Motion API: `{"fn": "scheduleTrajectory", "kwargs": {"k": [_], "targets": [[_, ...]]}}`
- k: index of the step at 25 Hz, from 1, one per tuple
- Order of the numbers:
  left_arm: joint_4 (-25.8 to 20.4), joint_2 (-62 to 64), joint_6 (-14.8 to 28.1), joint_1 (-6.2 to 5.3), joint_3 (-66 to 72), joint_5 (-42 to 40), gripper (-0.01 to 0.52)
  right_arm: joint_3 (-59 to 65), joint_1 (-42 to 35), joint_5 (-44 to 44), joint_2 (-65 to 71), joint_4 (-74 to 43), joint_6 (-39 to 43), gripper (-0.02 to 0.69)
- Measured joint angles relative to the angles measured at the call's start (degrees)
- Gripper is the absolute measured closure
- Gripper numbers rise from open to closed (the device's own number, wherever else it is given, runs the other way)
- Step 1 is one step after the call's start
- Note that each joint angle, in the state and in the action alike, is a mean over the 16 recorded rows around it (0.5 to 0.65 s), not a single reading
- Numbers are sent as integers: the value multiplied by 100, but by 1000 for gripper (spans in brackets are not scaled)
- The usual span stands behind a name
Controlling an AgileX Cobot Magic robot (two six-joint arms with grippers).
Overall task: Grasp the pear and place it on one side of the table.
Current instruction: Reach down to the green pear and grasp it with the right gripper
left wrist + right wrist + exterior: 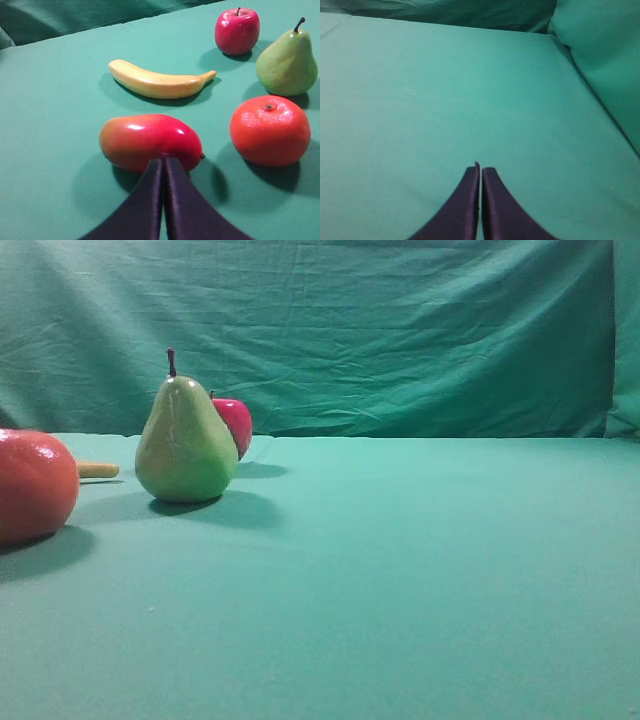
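Note:
The glossy yellow-green pear (186, 443) stands upright on the teal table (400, 570), left of centre; it also shows in the left wrist view (286, 63) at the far right. My left gripper (163, 161) is shut and empty, its tips just in front of a red-yellow mango (150, 141), well short of the pear. My right gripper (480, 170) is shut and empty over bare cloth, with no fruit in its view. Neither gripper shows in the exterior high view.
A red apple (237, 30) stands behind the pear (234, 424). A large round orange-red fruit (270, 130) sits near the pear, at the left edge of the exterior view (33, 485). A yellow banana (159, 82) lies behind the mango. Wrinkled backdrop cloth (400, 330) hangs behind.

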Motion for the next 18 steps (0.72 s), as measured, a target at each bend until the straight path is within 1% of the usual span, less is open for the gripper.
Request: {"fn": "scheduleTrajectory", "kwargs": {"k": [18], "targets": [[0, 0, 0, 0, 0, 0, 514, 0, 0, -2, 0, -7, 0, 665]]}}
